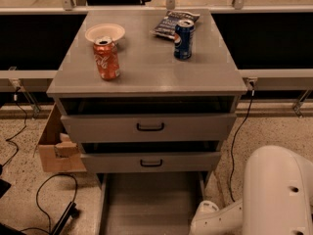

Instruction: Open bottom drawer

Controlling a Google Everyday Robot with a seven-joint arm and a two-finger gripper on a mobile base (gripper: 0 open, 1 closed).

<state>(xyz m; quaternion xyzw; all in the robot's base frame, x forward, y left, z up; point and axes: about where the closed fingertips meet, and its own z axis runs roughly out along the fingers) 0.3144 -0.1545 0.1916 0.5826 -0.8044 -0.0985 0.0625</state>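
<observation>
A grey cabinet (146, 77) has its bottom drawer (151, 202) pulled out at bottom centre, the plain tray showing beneath two upper drawer fronts (149, 127). The robot's white arm (274, 195) fills the lower right. Its gripper lies outside the frame, so its grip cannot be told.

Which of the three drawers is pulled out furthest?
The bottom drawer: its grey tray runs out past the picture's lower edge, while the top drawer and middle drawer are barely open. Tool out of view; only the white arm shows.
</observation>
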